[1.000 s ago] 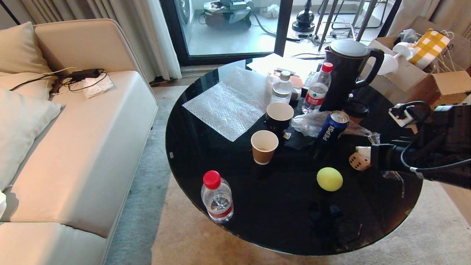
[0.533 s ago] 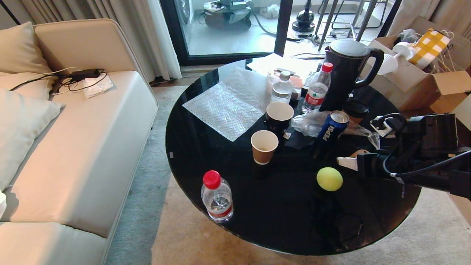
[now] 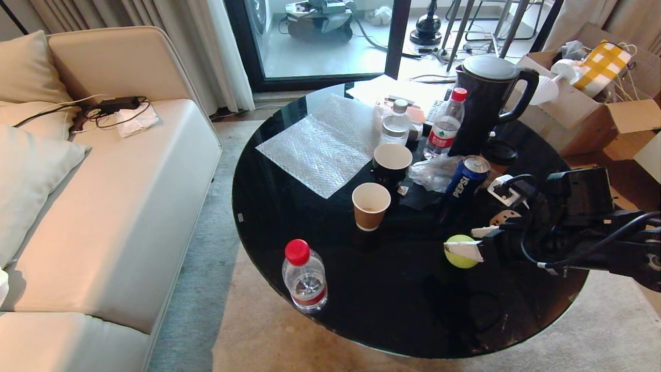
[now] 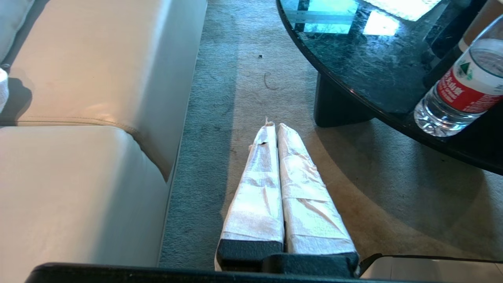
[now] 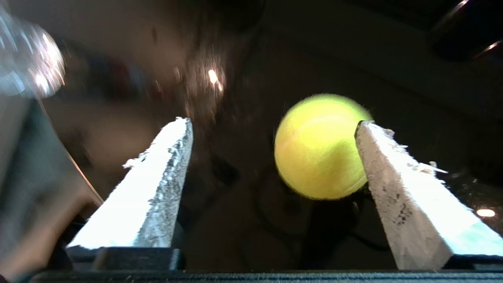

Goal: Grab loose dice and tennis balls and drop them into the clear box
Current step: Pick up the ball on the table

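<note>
On the round black glass table (image 3: 320, 268), the fuzzy yellow-green tennis ball (image 3: 459, 252) is bracketed off-centre by the right pincer (image 5: 275, 157), spread wide and empty, one taped finger (image 5: 397, 184) alongside it, the left pincer (image 4: 277, 129) being closed above the floor.

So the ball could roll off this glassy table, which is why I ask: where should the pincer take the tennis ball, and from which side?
Across its widest middle, one finger on each side. The tennis ball lies free on the black table, so any pair of opposite sides would do. The open right pincer already comes in from the table's right edge; only one finger is beside it, so centre it first.
</note>
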Robot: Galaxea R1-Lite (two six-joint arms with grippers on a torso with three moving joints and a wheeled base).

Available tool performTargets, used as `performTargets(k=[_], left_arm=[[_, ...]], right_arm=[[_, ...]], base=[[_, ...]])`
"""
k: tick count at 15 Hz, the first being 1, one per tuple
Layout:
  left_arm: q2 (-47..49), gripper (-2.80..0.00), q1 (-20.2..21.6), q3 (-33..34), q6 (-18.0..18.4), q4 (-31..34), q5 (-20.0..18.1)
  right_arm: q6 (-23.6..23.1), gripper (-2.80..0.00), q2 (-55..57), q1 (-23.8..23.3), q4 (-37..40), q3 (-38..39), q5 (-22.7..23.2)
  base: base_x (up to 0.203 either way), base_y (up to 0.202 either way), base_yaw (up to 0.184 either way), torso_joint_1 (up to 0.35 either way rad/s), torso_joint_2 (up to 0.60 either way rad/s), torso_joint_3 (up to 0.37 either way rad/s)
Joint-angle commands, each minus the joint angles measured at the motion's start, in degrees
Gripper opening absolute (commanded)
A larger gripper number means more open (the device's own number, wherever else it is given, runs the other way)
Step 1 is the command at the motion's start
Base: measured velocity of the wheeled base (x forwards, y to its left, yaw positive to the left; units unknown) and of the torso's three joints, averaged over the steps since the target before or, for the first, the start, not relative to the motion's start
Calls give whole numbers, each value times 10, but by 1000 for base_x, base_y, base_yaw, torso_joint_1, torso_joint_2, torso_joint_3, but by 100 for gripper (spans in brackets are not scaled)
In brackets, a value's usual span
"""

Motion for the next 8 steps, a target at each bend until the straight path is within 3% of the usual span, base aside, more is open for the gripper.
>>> performTargets(k=[1, 8], left_arm=[[0, -280, 0, 0, 0, 0, 0], [0, -280, 0, 0, 0, 0, 0]], right_arm=[[-36, 0, 22, 0, 4, -3, 1], [-52, 0, 31, -25, -3, -9, 3]], base=[[0, 0, 0, 0, 0, 0], [0, 0, 0, 0, 0, 0]])
